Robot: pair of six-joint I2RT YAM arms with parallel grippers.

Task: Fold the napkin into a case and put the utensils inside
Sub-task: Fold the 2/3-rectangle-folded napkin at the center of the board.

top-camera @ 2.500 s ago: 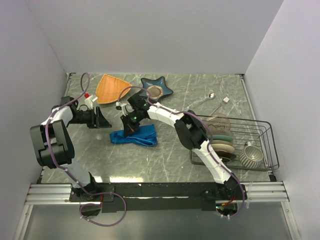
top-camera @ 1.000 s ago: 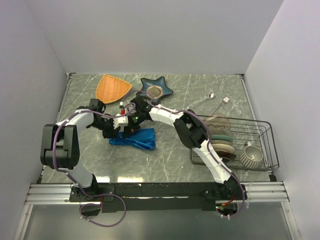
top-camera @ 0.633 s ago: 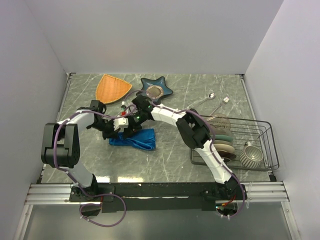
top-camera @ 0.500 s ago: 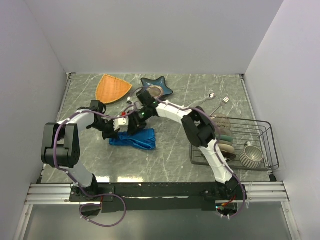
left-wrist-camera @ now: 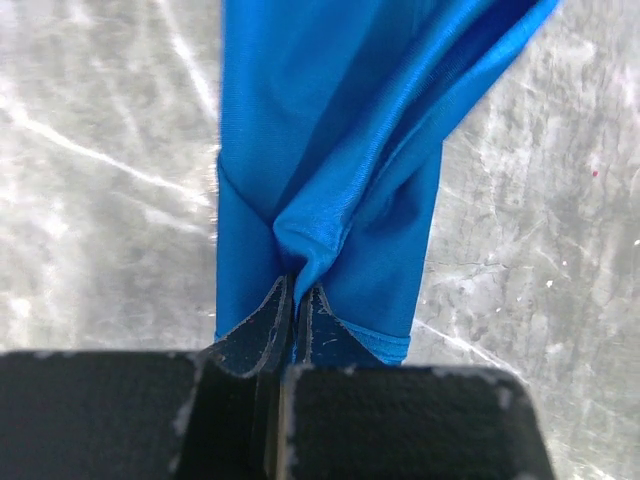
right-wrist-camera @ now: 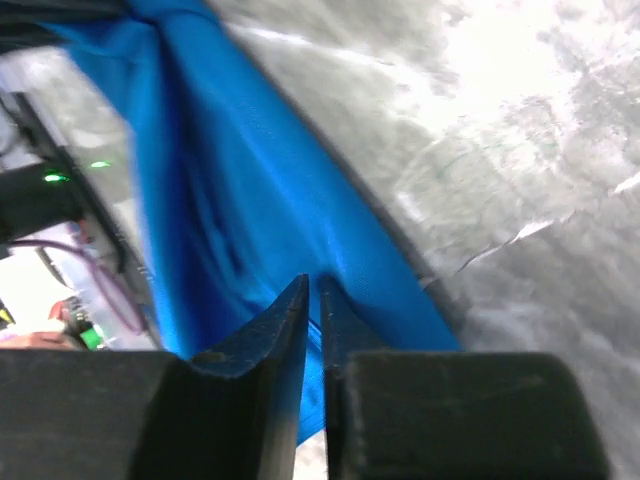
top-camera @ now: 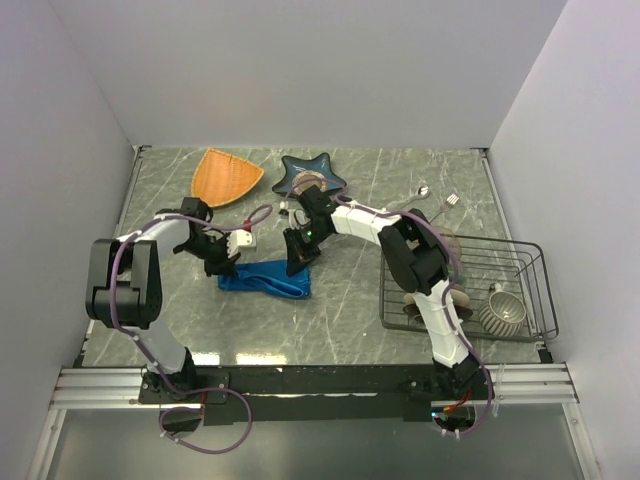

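One napkin (top-camera: pixel 265 279), one spoon (top-camera: pixel 421 191), one fork (top-camera: pixel 450 201).

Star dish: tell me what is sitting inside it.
A small round brownish thing sits in the star dish; what it is can't be told. The right arm covers the dish's near edge, so anything there is hidden.

Marble table (top-camera: pixel 340 315) holds napkin (top-camera: pixel 265 280), rack (top-camera: pixel 500 243), apparently utensils (top-camera: pixel 422 190).
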